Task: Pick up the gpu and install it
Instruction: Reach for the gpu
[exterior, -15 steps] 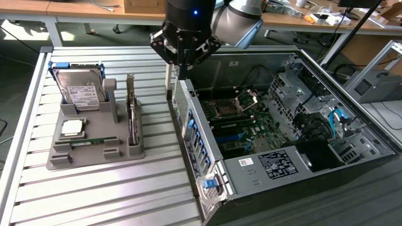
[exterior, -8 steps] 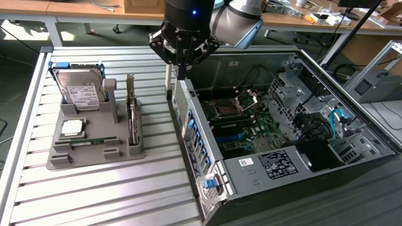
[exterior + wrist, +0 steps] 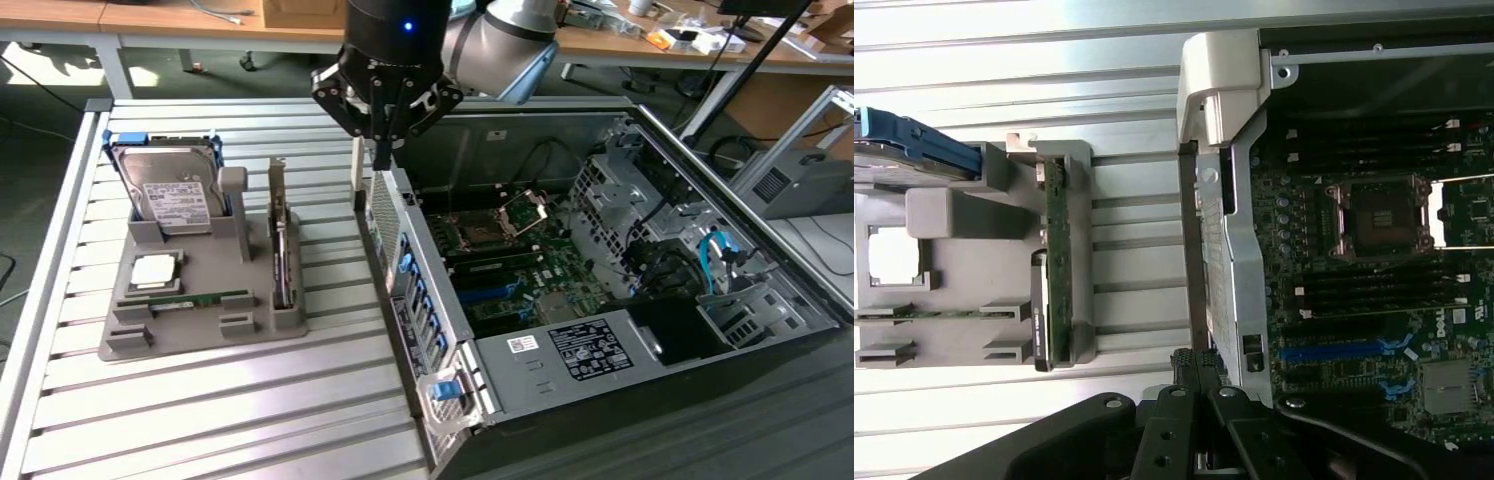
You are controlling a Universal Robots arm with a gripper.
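The gpu (image 3: 280, 245) stands on its long edge in a slot of the grey holder (image 3: 200, 335), seen from the side as a thin dark card with a metal bracket end. In the wrist view the gpu (image 3: 1057, 265) appears as a narrow green-edged strip in the holder (image 3: 954, 230). My gripper (image 3: 384, 150) hangs above the rear wall of the open computer case (image 3: 561, 350), to the exterior view's right of the gpu and apart from it. Its fingers are shut together with nothing between them. In the wrist view my gripper (image 3: 1196, 368) hovers over the case's metal edge.
The holder also carries a silver hard drive (image 3: 171, 200), a processor chip (image 3: 154, 268) and a green memory stick (image 3: 200, 298). The case lies open with its motherboard (image 3: 521, 260) and processor socket (image 3: 1379, 215) exposed. Everything rests on a slatted metal table (image 3: 240, 420).
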